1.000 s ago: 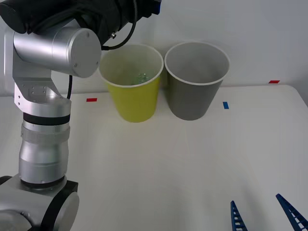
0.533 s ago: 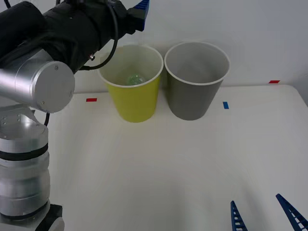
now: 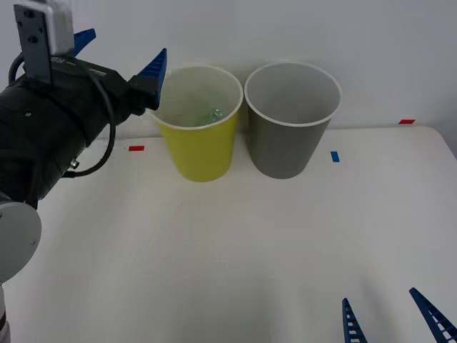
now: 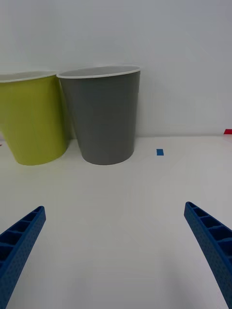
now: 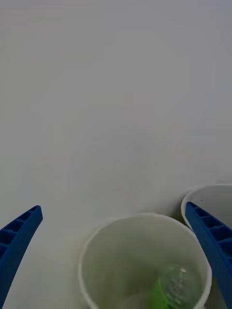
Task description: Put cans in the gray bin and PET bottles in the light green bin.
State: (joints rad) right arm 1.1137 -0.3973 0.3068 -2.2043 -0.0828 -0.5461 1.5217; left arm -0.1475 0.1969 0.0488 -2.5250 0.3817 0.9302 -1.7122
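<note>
The light green bin (image 3: 196, 143) stands at the back of the table with the gray bin (image 3: 289, 136) touching it on the right. A PET bottle (image 5: 171, 287) with a green label lies inside the light green bin, glimpsed in the front view as a green spot (image 3: 213, 114). My left gripper (image 3: 120, 53) hangs open and empty, high up just left of the light green bin's rim. My right gripper (image 3: 393, 314) rests open and empty near the table's front right edge, facing both bins (image 4: 36, 116) (image 4: 104, 113). No cans are in view.
A white table (image 3: 250, 243) with small red tape marks (image 3: 136, 148) (image 3: 406, 121) and a blue one (image 3: 335, 156). A plain white wall rises right behind the bins. The left arm's bulky dark body (image 3: 43, 136) hangs over the table's left side.
The left arm has swung back and to the left, away from above the light green bin, its gripper open. The bottle now lies in that bin. The right gripper has stayed put.
</note>
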